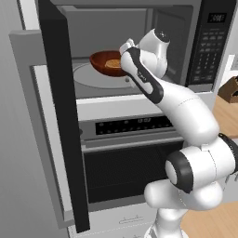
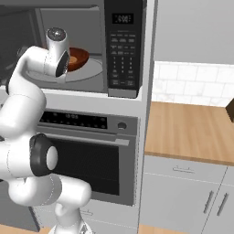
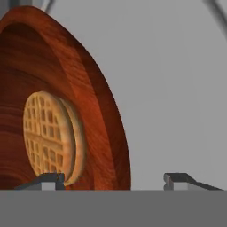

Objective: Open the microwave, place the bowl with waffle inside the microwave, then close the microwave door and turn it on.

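Observation:
The microwave (image 1: 204, 42) (image 2: 121, 45) stands with the microwave door (image 1: 60, 116) swung wide to the left. Inside, the reddish-brown bowl (image 1: 102, 60) (image 2: 80, 57) rests on the round turntable (image 1: 88, 76) with the golden waffle (image 1: 113, 63) in it. My arm reaches into the cavity, its hand at the bowl's right rim. In the hand view my gripper (image 3: 113, 181) is open, its two tips spread wide on either side of the bowl's wall (image 3: 88, 102). The waffle (image 3: 48, 133) lies just beyond the left tip.
An oven (image 1: 130, 153) (image 2: 91, 155) with a horizontal handle sits right below the microwave. A wooden counter (image 2: 192, 132) over grey cabinets extends to the right. A brown object (image 1: 230, 90) sits at that counter's far edge.

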